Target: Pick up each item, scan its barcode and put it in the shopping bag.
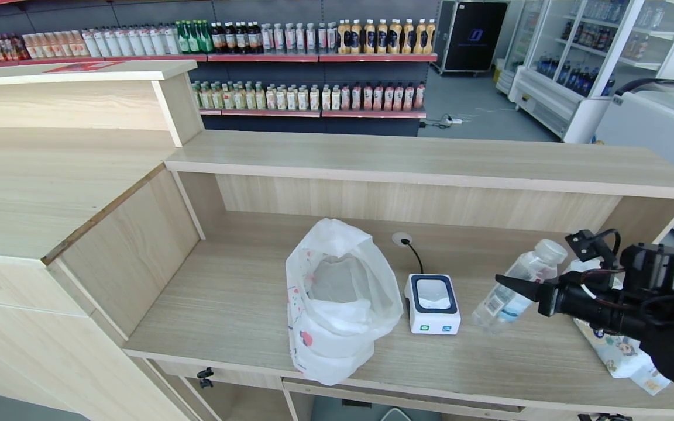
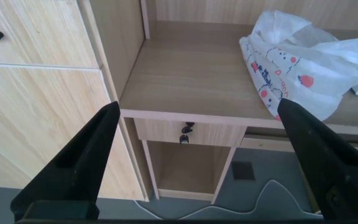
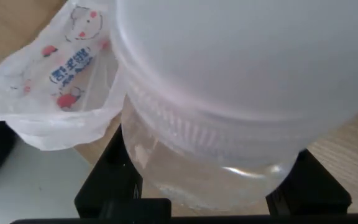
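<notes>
My right gripper (image 1: 515,290) is shut on a clear bottle (image 1: 525,268) with a white cap, holding it tilted above the counter just right of the white barcode scanner (image 1: 432,303). Its barcode label faces out toward my head camera. In the right wrist view the bottle (image 3: 229,81) sits close up between the fingers of the right gripper (image 3: 210,186). A white printed shopping bag (image 1: 337,298) stands open left of the scanner. My left gripper (image 2: 199,104) is open and holds nothing, out in front of the counter's left end, with the bag (image 2: 303,62) farther off.
A printed soft pack (image 1: 618,354) lies on the wooden counter (image 1: 237,304) under my right arm. A raised ledge (image 1: 430,161) runs behind and a tall side panel (image 1: 132,245) closes the left. A drawer with a key (image 2: 185,132) sits below the counter edge.
</notes>
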Tool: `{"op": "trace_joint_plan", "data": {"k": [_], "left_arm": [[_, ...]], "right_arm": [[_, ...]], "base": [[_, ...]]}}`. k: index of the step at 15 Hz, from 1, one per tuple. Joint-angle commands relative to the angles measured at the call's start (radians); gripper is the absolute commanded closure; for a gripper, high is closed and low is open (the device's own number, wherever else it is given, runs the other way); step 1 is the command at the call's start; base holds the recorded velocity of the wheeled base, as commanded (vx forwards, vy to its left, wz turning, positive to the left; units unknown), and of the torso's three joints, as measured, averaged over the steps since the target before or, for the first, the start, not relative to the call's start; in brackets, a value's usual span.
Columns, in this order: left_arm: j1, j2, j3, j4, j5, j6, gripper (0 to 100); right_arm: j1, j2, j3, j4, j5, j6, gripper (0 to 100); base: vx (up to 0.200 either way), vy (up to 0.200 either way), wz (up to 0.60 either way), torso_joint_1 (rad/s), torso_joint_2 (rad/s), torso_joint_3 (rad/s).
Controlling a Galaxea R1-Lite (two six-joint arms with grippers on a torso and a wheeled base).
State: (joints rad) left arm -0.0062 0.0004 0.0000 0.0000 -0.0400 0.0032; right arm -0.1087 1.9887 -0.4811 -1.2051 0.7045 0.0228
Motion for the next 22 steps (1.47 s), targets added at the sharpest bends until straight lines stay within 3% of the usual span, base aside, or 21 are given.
{"op": "trace_joint_plan", "data": {"k": [1,5,9,14,17,22], "left_arm": [[0.0,0.001,0.0,0.0,0.0,0.0,0],[0.0,0.001,0.0,0.0,0.0,0.0,0],[0.0,0.001,0.0,0.0,0.0,0.0,0],[0.0,0.001,0.0,0.0,0.0,0.0,0],[0.0,0.001,0.0,0.0,0.0,0.0,0],[0.0,0.001,0.0,0.0,0.0,0.0,0]], "right_arm": [[-0.062,-0.312,-0.108,0.225,0.222,0.094,100],[-0.08,-0.524,-0.188,0.294,0.537,0.315,100],[-0.058,-0.64,-0.229,0.292,0.719,0.483,100],[0.04,-0.731,-0.245,0.295,0.782,0.531,100],[0.136,-0.785,-0.294,0.295,0.782,0.666,100],[0.161,-0.763,-0.367,0.3,0.779,0.749,100]], "base": [[0.0,0.0,0.0,0.0,0.0,0.0],[0.0,0.0,0.0,0.0,0.0,0.0],[0.0,0.0,0.0,0.0,0.0,0.0],[0.0,0.0,0.0,0.0,0.0,0.0],[0.0,0.0,0.0,0.0,0.0,0.0],[0.0,0.0,0.0,0.0,0.0,0.0]]}}
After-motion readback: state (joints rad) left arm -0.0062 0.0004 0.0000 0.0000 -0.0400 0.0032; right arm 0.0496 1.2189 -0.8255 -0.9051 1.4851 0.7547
